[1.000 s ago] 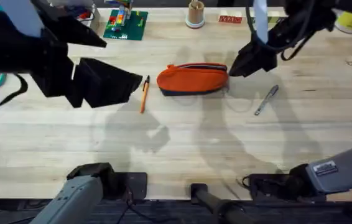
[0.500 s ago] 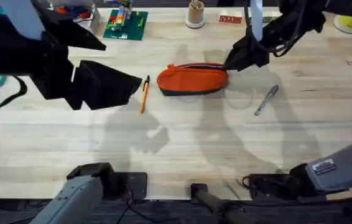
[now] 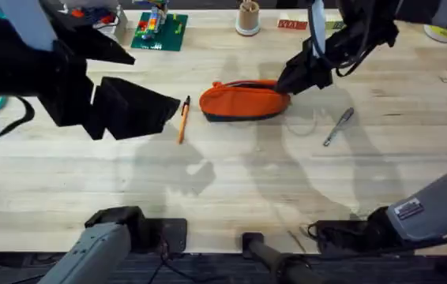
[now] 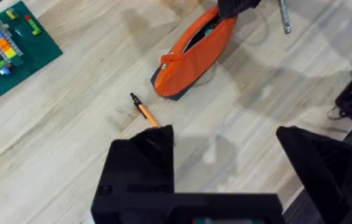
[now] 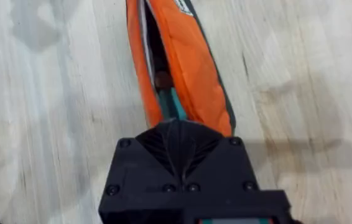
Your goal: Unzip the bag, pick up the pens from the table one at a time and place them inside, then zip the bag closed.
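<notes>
Orange fabric marked the bag (image 3: pixel 245 100), which lay on the pale wooden bench (image 3: pixel 231 181) near the far middle. From overhead its zipper line read as a thin dark seam; the right wrist view showed the mouth parted, dark lining and something teal inside. The right end effector (image 3: pixel 284 82) sat at the bag's right end, its fingers pressed together at the zipper line; what they pinched could not be made out. The orange pen (image 3: pixel 183 120) lay just left of the bag, apart from it, and the silver-grey pen (image 3: pixel 338 126) lay to its right. The left end effector (image 3: pixel 178 110) hung near the orange pen with its fingers spread wide in the left wrist view, touching nothing.
</notes>
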Tool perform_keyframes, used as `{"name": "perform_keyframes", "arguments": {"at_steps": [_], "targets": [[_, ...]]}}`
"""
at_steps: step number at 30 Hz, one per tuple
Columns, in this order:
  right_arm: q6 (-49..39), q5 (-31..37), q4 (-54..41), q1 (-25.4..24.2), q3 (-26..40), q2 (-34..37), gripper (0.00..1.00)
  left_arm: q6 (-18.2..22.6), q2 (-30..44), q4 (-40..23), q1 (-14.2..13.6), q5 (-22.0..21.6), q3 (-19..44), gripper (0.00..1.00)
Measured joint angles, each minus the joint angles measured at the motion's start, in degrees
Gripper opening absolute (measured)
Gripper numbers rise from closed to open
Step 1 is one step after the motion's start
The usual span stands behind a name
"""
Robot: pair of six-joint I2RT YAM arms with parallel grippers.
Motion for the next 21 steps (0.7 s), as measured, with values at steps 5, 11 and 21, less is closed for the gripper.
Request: {"name": "perform_keyframes", "arguments": {"at_steps": [5,11,21], "targets": [[-1.3,-0.4,0.0,0.0,0.0,0.5,0.03,0.0,0.0,0.0,0.0,0.0,0.0,0.994],[-2.5,-0.8,-0.1,0.1,0.2,2.5,0.03,0.0,0.0,0.0,0.0,0.0,0.0,0.993],[-2.7,-0.5,0.0,1.3,0.2,4.8,0.03,0.0,0.0,0.0,0.0,0.0,0.0,0.993]]}}
